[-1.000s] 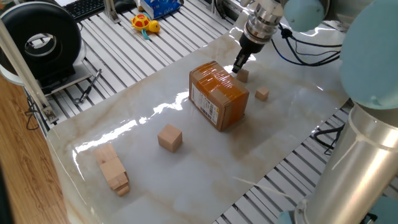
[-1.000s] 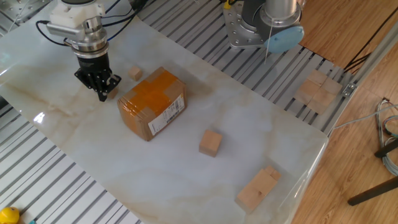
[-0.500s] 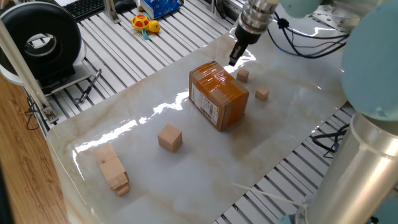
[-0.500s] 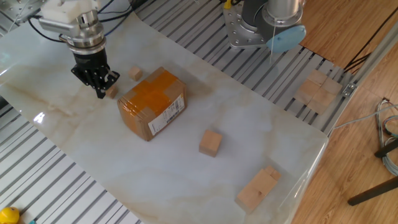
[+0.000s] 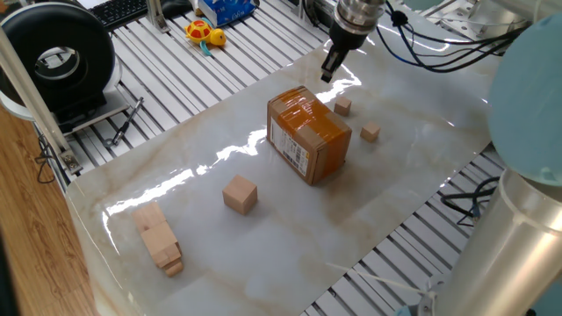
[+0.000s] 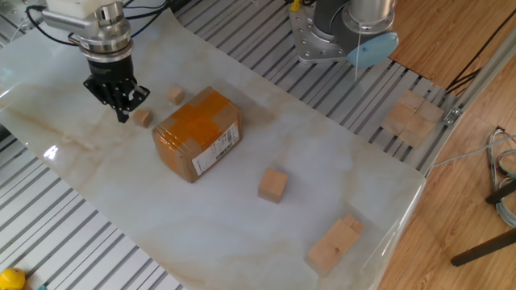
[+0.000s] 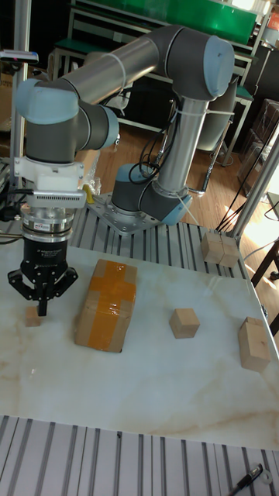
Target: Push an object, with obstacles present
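Two tiny tan cubes lie beside the brown taped cardboard box (image 5: 307,133) (image 6: 197,133) (image 7: 107,304). One tiny cube (image 5: 342,106) (image 6: 143,118) sits close to the box's corner, the other tiny cube (image 5: 371,132) (image 6: 176,95) a little further off. My gripper (image 5: 327,72) (image 6: 121,113) (image 7: 41,304) points down with its fingers together and nothing held, a short gap from the nearer cube, on the side away from the box. The tall view shows only one tiny cube (image 7: 32,315), just left of the fingertips.
A larger tan cube (image 5: 240,193) (image 6: 273,184) (image 7: 184,322) stands on the marble table (image 5: 413,184) past the box. Elongated pale blocks (image 5: 158,239) (image 6: 334,244) (image 7: 254,342) lie near the far corner. More wooden blocks (image 6: 411,117) (image 7: 221,248) rest on the slatted frame beside the table.
The gripper has drawn back and risen from the tiny cube by the box, which it was touching a second ago. Neither the cube nor the box has visibly shifted.
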Motion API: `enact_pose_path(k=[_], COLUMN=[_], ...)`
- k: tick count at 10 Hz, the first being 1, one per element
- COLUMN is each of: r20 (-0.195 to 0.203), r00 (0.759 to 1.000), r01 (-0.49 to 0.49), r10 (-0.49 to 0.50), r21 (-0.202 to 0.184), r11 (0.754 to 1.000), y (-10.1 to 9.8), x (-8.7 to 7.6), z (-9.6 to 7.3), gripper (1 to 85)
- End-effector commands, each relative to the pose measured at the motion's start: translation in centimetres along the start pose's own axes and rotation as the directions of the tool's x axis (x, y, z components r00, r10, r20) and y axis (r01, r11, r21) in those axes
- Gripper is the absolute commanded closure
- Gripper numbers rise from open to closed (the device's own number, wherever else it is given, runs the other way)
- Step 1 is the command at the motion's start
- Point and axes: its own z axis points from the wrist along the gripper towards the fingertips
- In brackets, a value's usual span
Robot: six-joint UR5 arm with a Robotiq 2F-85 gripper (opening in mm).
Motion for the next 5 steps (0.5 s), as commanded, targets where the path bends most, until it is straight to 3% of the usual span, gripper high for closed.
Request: enact_pose_path(k=[1,5], r20=[0.011,0.019], r00=[1.000,0.999], r01=[-0.009,-0.039], r10=[0.008,0.039], r21=[0.032,-0.020], r11=[0.999,0.999], y=[-0.8,0.5], x=[-0.4,-0.6], z=[-0.5,-0.5], gripper=[84.3,84.3])
